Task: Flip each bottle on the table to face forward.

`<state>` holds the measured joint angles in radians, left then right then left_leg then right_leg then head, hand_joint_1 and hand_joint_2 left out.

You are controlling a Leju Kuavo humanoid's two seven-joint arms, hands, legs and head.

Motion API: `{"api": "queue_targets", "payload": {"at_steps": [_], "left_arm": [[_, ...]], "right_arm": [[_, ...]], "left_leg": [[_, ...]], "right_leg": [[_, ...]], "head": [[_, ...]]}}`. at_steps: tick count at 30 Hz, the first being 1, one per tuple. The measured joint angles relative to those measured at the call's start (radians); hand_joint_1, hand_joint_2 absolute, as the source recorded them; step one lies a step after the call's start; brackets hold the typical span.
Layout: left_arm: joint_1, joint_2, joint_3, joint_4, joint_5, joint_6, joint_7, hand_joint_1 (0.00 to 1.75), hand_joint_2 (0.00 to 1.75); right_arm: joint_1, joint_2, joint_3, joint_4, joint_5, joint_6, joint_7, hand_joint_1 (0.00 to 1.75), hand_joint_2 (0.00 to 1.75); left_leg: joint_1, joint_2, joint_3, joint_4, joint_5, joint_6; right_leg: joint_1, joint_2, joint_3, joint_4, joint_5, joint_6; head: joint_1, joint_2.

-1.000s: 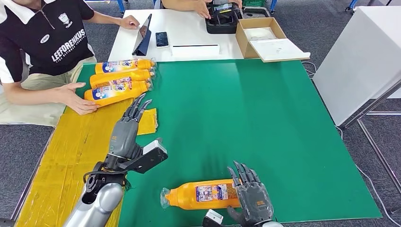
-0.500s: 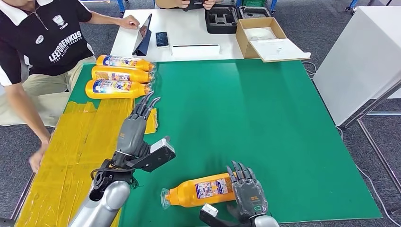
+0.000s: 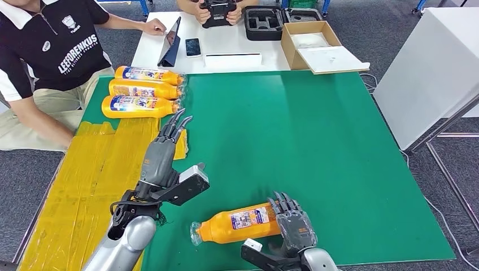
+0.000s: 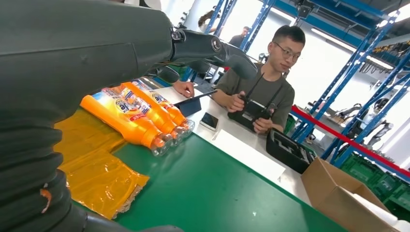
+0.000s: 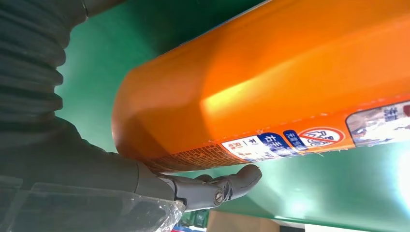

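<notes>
An orange bottle lies on the green mat near the front edge, its back label up and its clear cap toward my left. My right hand lies open at its base end; in the right wrist view the bottle rests against the fingers. My left hand hovers open over the mat's left edge, fingers stretched toward three more orange bottles lying side by side at the far left. The left wrist view shows those bottles.
Yellow sheeting covers the table's left strip. A person sits at the far left. Behind the mat a white table carries a tablet, a phone, a black case and a cardboard box; a second person holds a controller there.
The seated person let go of the three bottles and drew their arm back. My left hand moved slightly to the right. The bottle at my right hand tilted, its base end now further from me.
</notes>
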<state>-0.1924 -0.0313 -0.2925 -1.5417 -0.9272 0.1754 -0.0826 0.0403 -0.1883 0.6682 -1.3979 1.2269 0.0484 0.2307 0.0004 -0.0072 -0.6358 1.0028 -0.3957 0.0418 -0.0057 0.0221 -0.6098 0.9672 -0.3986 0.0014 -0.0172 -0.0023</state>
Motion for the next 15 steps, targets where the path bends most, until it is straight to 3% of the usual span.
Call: {"api": "queue_targets", "payload": {"at_steps": [9,13,15], "left_arm": [[0.000,0.000,-0.001,0.011,0.029,0.022,-0.011,0.00,1.75],[-0.001,0.000,-0.001,0.023,0.047,0.026,-0.019,0.00,1.75],[-0.003,0.000,-0.001,0.030,0.053,0.026,-0.023,0.00,1.75]], "right_arm": [[-0.077,-0.006,0.003,0.094,0.031,0.028,-0.052,0.01,1.75],[-0.116,-0.012,0.014,0.143,0.043,0.041,-0.083,0.38,1.75],[-0.126,-0.015,0.022,0.156,0.045,0.053,-0.090,0.38,1.75]], "left_leg": [[0.000,0.003,0.006,0.000,-0.003,0.000],[0.000,0.007,0.009,-0.001,-0.003,0.001],[0.000,0.008,0.012,-0.001,-0.004,0.001]], "right_leg": [[0.000,0.004,0.004,0.000,0.001,0.000],[0.000,0.007,0.006,-0.001,0.001,0.000],[0.000,0.008,0.005,-0.001,0.001,-0.001]], "head": [[0.000,0.000],[0.000,0.000],[0.000,0.000]]}}
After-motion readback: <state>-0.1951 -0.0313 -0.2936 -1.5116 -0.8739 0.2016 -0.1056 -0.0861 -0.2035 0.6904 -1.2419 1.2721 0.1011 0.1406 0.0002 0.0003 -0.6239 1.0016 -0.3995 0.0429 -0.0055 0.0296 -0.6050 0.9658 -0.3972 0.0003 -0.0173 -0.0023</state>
